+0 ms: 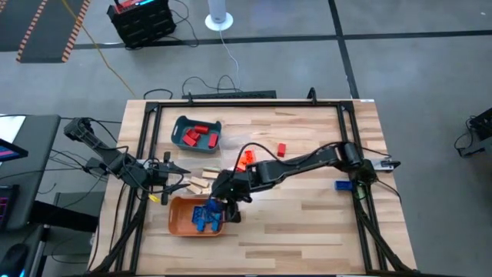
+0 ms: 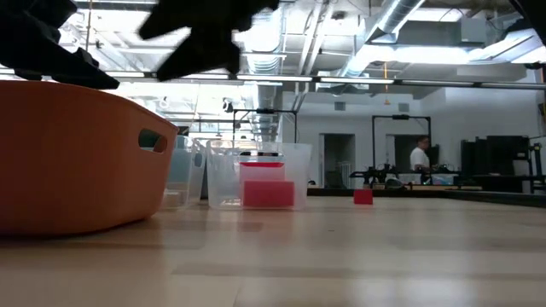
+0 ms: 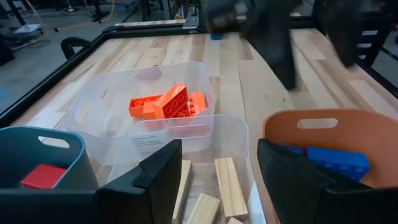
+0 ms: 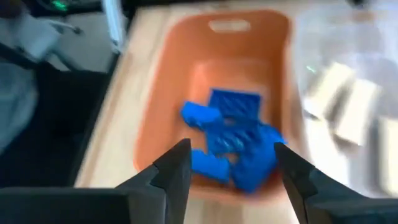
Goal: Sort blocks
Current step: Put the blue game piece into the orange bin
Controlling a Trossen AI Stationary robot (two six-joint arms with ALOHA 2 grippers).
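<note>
Left gripper (image 1: 175, 183) hovers low over the clear plastic tray of pale tan wooden blocks (image 3: 230, 186), fingers spread, nothing between them. Just past it, a second clear tray holds orange toy bricks (image 3: 168, 103); to one side, the teal tray (image 1: 197, 132) holds red bricks (image 1: 198, 136).

Right gripper (image 1: 223, 206) hangs directly above the orange plastic tray (image 1: 183, 215), fingers parted and empty. Blue bricks (image 4: 229, 138) lie heaped straight beneath it, inside the tray.

Loose pieces well behind the right gripper: one red brick (image 1: 280, 149) on the bare wood, one blue brick (image 1: 343, 185) near the right arm's base.

Risks, as judgement:
- The two arms sit close together; a sideways swing by either could clip the other or nudge a light tray.
- The blue pile is below the tray's rim; a low pass could catch a brick and flick it out.
- The stray blue brick lies near the arm base, an awkward reach.
</note>
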